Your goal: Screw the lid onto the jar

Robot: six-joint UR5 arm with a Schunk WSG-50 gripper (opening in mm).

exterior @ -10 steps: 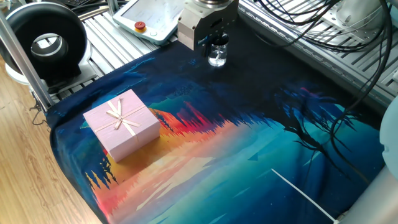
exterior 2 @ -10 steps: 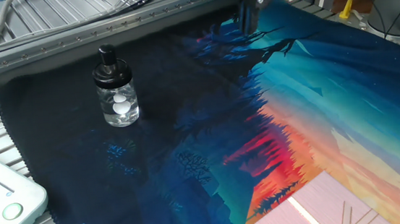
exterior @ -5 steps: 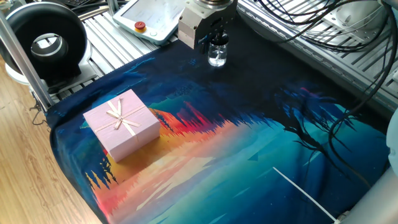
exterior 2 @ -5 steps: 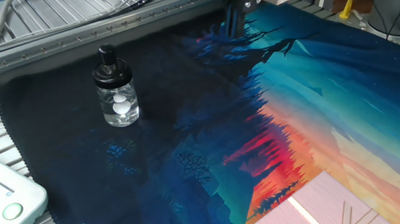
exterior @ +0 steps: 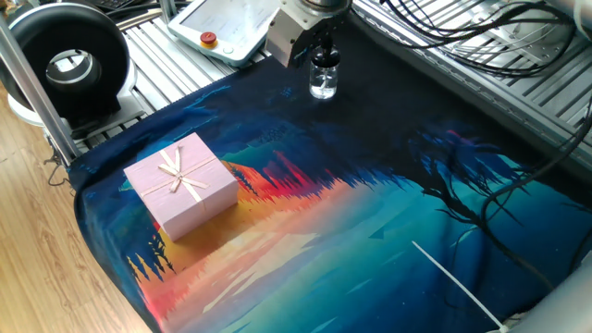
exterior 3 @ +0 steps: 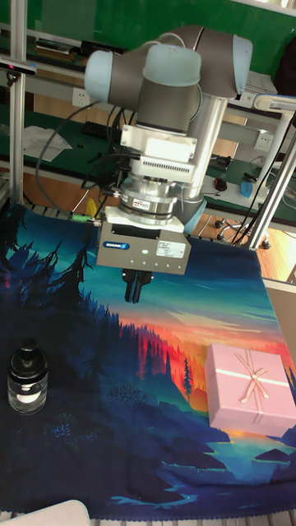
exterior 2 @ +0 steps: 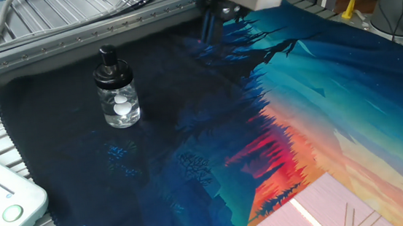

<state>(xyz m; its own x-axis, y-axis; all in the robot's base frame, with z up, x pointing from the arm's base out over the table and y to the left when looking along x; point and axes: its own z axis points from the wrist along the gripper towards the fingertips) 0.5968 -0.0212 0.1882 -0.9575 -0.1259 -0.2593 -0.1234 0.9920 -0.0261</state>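
The jar (exterior 2: 119,104) is a tiny clear glass bottle standing upright on the dark end of the printed cloth, with small white pieces inside. The black lid (exterior 2: 108,63) sits on the jar's neck. The same jar (exterior 3: 27,386) and lid (exterior 3: 30,355) appear at the lower left of the tall fixed view, and the jar (exterior: 323,81) shows near the top in one fixed view. My gripper (exterior 3: 134,289) hangs above the cloth, off to one side of the jar and apart from it. Its fingers (exterior 2: 208,29) are shut with nothing between them.
A pink gift box (exterior: 180,183) with a ribbon stands on the cloth, well away from the jar. A white teach pendant (exterior: 227,23) lies just past the cloth's edge. A metal rail (exterior 2: 92,35) runs behind the jar. Cables (exterior: 481,37) hang along one side.
The gripper has travelled steadily sideways toward the jar, still shut and empty. The jar and its lid have not moved.
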